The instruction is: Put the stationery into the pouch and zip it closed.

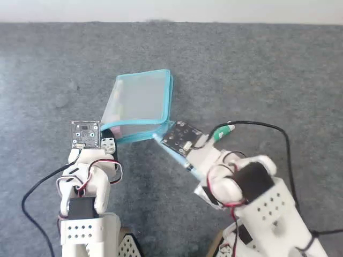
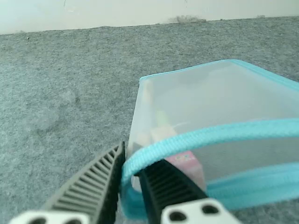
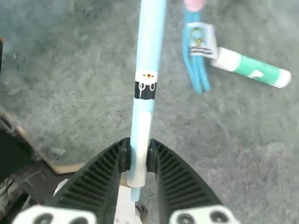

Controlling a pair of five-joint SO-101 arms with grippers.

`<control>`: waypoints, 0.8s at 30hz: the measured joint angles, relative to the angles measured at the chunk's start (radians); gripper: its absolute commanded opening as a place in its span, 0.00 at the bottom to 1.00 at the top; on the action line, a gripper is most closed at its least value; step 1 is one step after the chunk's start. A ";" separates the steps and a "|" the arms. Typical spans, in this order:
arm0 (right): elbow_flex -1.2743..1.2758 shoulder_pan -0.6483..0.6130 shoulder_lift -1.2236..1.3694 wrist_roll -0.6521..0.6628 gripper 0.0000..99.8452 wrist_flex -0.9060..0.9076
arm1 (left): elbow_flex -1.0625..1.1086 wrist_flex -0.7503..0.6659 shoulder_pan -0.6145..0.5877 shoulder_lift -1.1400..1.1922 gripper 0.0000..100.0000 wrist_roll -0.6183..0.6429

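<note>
The translucent pouch (image 1: 140, 103) with teal zip edging lies mid-table, its mouth toward the arms. My left gripper (image 2: 131, 164) is shut on the teal edge (image 2: 196, 137) at the pouch's near left corner, lifting the mouth. Inside are a pink eraser (image 2: 188, 163) and other pale items. My right gripper (image 3: 138, 145) is shut on a light blue pen (image 3: 148, 60). In the high view the pen (image 1: 170, 151) points at the pouch's near right corner. A green and white glue stick (image 3: 252, 70) lies on the felt beside a teal tassel (image 3: 196, 65).
Grey felt (image 1: 268, 69) covers the whole table, and a pale wall runs along its far edge. The glue stick (image 1: 224, 132) lies just right of the right arm's wrist, under a black cable (image 1: 268, 127). Open felt surrounds the pouch on the far side and left.
</note>
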 measured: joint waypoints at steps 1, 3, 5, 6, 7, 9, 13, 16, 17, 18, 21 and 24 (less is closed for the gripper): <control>-0.003 -0.005 0.020 0.000 0.01 0.000 | 0.000 0.000 0.000 0.000 0.01 0.000; -0.038 -0.014 0.063 0.000 0.01 0.000 | 0.000 0.000 0.002 0.000 0.01 0.000; -0.086 -0.018 0.115 0.000 0.01 0.000 | 0.000 0.000 0.012 0.000 0.01 0.000; -0.121 -0.018 0.146 -0.002 0.01 0.000 | 0.000 0.000 0.023 0.000 0.01 0.000; -0.161 -0.018 0.180 -0.015 0.01 0.000 | 0.000 0.000 0.034 0.000 0.01 0.000; -0.249 -0.017 0.261 -0.041 0.01 0.000 | 0.000 0.000 0.037 0.000 0.01 0.000; -0.430 -0.017 0.468 -0.066 0.01 0.005 | 0.000 0.000 0.034 0.000 0.01 0.000; -0.526 -0.018 0.632 -0.072 0.01 0.005 | 0.000 0.000 0.034 0.000 0.01 0.000; -0.554 -0.018 0.683 -0.072 0.01 0.005 | 0.000 0.000 0.034 0.000 0.01 0.000; -0.571 -0.018 0.724 -0.072 0.01 0.008 | 0.000 0.000 0.035 0.000 0.01 0.000; -0.577 -0.018 0.756 -0.072 0.01 0.009 | 0.003 0.000 0.037 0.000 0.01 0.000; -0.569 -0.018 0.738 -0.072 0.01 0.009 | 0.018 0.000 0.037 0.000 0.01 0.000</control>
